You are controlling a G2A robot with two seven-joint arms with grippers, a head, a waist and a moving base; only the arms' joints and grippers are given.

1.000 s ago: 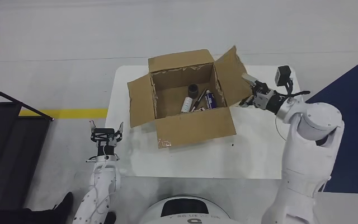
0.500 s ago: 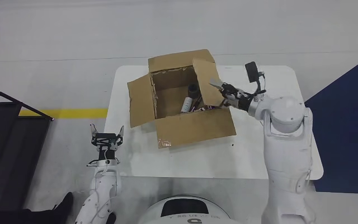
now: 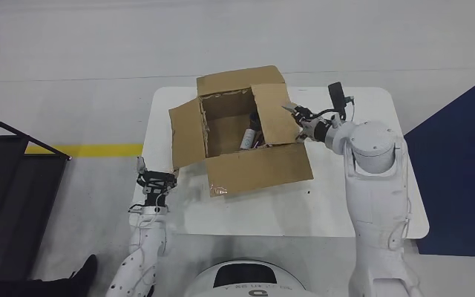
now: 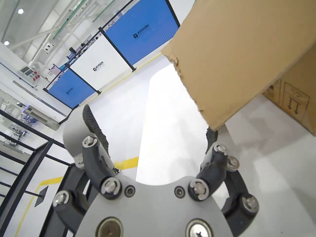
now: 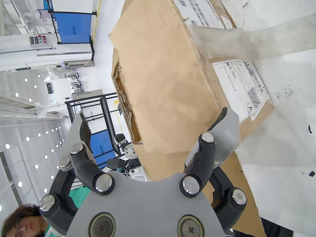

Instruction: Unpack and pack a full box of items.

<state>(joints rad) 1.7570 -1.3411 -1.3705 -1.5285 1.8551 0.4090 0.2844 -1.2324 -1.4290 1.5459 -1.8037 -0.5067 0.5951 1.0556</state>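
Beside the open brown cardboard box (image 3: pixel 256 169), the left gripper (image 3: pixel 156 178) and right gripper (image 3: pixel 292 111) were both held released, empty.

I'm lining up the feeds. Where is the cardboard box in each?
Top view: cardboard box on the left half of the white table, open.
Left wrist view: its left flap beyond the left gripper.
Right wrist view: its right flap beyond the right gripper.
Shared landmark: the white table under the box.
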